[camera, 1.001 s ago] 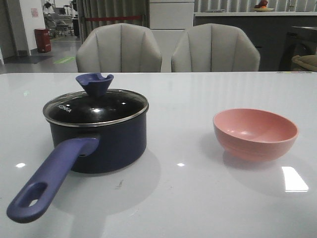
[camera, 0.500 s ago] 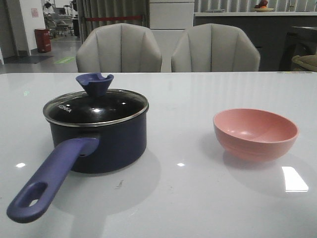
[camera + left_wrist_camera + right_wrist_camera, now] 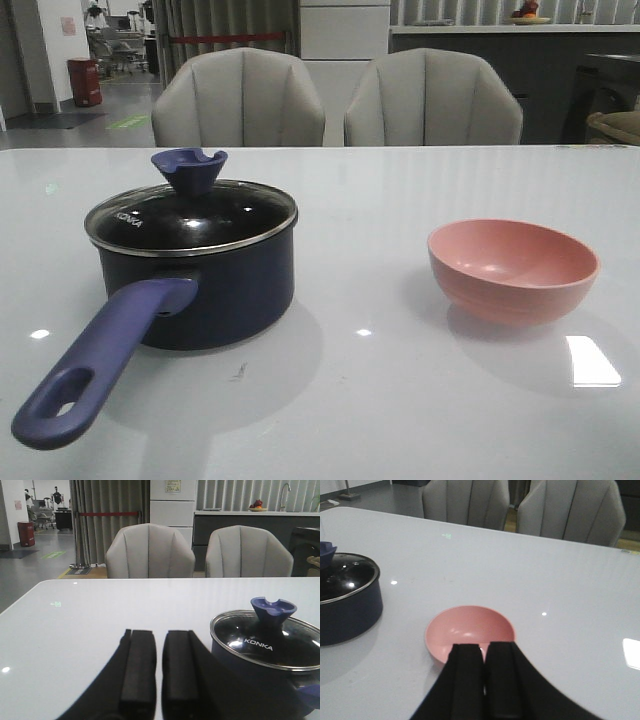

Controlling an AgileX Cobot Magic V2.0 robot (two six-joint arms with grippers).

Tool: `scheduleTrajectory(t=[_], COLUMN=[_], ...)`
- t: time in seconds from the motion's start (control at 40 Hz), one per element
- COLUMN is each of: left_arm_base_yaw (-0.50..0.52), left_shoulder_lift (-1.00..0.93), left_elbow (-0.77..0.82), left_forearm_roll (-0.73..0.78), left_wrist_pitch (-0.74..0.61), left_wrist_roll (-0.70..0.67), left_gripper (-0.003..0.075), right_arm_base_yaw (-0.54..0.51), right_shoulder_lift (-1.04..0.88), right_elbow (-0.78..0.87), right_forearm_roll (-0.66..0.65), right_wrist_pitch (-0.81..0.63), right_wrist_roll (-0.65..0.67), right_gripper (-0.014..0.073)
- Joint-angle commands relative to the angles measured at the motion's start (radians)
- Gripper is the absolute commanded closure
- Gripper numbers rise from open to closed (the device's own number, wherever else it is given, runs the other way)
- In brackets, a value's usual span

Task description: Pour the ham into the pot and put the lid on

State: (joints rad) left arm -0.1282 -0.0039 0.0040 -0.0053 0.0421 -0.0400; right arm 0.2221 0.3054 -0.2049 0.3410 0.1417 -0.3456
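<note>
The glass lid [image 3: 190, 217] sits on the saucepan [image 3: 195, 285]; right of it, the pink bowl [image 3: 513, 270] looks empty, consistent with ham poured and covered; both grippers [image 3: 159, 672] [image 3: 484, 687] nearly closed, holding nothing.

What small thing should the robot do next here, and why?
Probably just hold both arms back. The lid sits on the pot, and the pink bowl looks empty, with no ham seen. The dark lid hides whether ham is inside, so no lifting or pouring is clearly called for.
</note>
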Motion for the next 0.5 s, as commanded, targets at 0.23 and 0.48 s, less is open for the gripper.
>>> scheduleTrajectory(t=[0.23,0.48], left_arm_base_yaw=[0.003,0.003], left_shoulder_lift=[-0.018,-0.018], left_elbow=[0.021,0.021], left_forearm_roll=[-0.009,-0.009], left_wrist_pitch=[-0.080,-0.080], left_wrist_roll=[-0.007,-0.007], left_gripper=[0.0589,0.0589], right_arm_base_yaw=[-0.148,-0.196], right_shoulder_lift=[-0.159,-0.304], right_elbow=[0.081,0.197], right_forearm_roll=[-0.351,-0.373], right_wrist_pitch=[-0.092,-0.107], right_wrist_roll=[0.359,0.420], right_gripper=[0.0446,0.0446])
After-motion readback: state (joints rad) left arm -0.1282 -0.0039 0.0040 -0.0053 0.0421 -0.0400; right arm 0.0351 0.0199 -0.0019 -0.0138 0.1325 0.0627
